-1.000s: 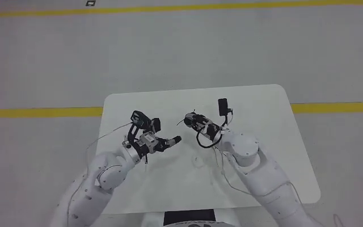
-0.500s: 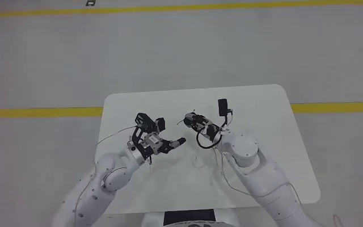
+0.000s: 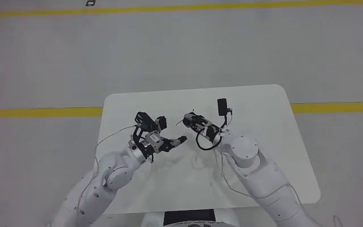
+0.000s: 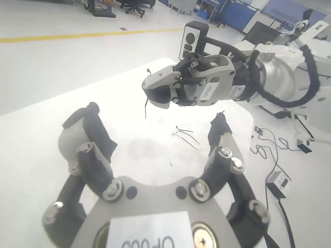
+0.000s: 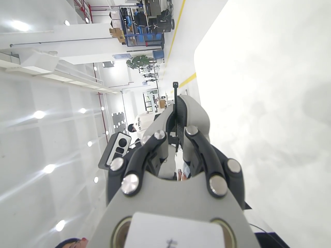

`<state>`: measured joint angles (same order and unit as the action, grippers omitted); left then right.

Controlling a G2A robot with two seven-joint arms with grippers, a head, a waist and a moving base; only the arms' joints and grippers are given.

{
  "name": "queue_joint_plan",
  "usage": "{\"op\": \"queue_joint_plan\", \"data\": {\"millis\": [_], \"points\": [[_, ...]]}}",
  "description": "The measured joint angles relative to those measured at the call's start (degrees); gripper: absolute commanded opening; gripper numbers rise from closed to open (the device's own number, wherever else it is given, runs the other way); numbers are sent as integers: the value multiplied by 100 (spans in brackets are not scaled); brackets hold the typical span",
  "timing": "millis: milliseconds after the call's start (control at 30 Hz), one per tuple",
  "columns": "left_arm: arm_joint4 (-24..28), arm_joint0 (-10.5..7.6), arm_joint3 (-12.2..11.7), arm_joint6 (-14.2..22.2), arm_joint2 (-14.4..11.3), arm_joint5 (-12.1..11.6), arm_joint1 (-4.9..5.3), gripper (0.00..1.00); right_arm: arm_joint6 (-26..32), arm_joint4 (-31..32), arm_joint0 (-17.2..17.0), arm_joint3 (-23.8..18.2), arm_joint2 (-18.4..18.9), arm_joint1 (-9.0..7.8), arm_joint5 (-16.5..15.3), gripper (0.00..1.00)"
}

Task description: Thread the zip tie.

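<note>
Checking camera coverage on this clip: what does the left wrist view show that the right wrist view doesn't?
Left wrist view: the left hand, open and empty, over the table, with a few thin loose strands lying on the table beyond it. Right wrist view: a close look along the right hand, with the black zip tie standing out past its fingertips. Both: the right hand shut on that zip tie, and the white table.

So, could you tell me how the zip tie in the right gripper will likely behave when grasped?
Probably springy, not limp: the zip tie juts almost straight from the shut right gripper. It looks thin, so likely light and apt to flick aside if the open left gripper nudges it.
</note>
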<state>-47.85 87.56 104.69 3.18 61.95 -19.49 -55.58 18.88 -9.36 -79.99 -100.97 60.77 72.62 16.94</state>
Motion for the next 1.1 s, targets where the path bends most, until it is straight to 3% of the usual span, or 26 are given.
{"op": "queue_joint_plan", "data": {"millis": [800,833,1033,1100], "points": [[-67,-44,-18,-47,-48,0,-10,100,201,-25,-97,-146,79,-21,-176,0],[-54,-45,-12,-55,-56,0,-7,97,227,-16,-102,-159,96,-26,-168,0],[-37,-76,-21,-112,-105,1,22,46,320,55,-130,-249,156,-47,-131,0],[-33,-80,-36,-136,-120,1,35,44,344,108,-138,-283,165,-55,-127,0]]}}
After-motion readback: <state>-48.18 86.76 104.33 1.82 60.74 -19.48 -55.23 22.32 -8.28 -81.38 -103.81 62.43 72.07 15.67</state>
